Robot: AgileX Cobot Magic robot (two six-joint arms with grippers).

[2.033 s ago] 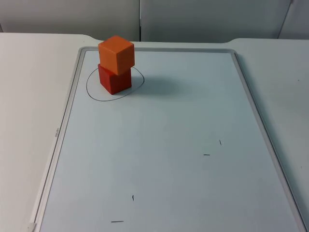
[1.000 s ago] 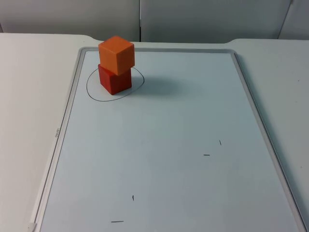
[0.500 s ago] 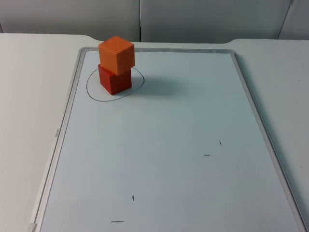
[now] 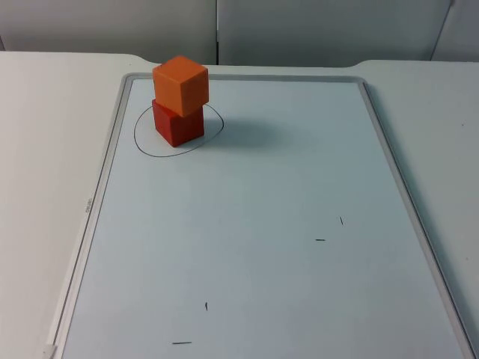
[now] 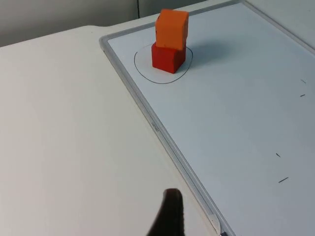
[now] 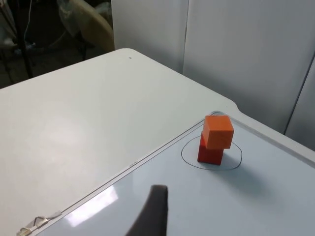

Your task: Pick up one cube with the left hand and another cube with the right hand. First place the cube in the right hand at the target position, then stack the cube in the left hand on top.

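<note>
- Orange cube sits on the red cube; both stand inside the drawn circle near the far left corner of the whiteboard. The stack looks complete, judged from how it lies.
- The upper cube is turned slightly against the lower one, so its corners overhang a little — seen also in the left wrist view and the right wrist view.
- Handling, as a judgement: both cubes appear rigid, light and matte, probably painted wood or foam; flat faces should give a firm hold with little slip. A grasp would best fall on two opposite side faces at mid-height, fingers square to those faces.
- Because the top cube only rests on the red one, a sideways push could slide or topple it; any lift should go straight up.
- Left gripper: well away from the stack, over the bare table beside the board's frame. One fingertip shows, so whether it is apart or together cannot be told.
- Right gripper: also well back from the stack, above the board's near part. One fingertip shows; its state cannot be told either. Neither gripper touches a cube.
</note>
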